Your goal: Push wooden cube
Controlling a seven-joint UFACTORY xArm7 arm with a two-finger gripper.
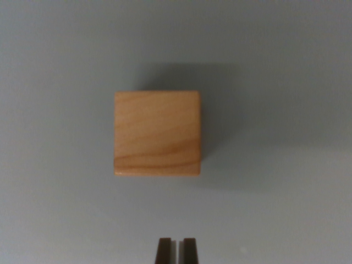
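A light wooden cube (157, 133) with visible grain sits on a plain grey surface (60, 209), near the middle of the wrist view. I see it from above, its top face nearly square. My gripper (177, 250) pokes in at the bottom edge, below the cube and slightly toward the wrist view's right of its centre. The two dark fingertips (164, 251) stand almost together with only a thin slit between them, and nothing is held. A clear strip of grey surface separates the tips from the cube's near edge.
The cube casts a soft shadow (220, 110) toward the wrist view's right and top. Only the grey surface surrounds it on all sides.
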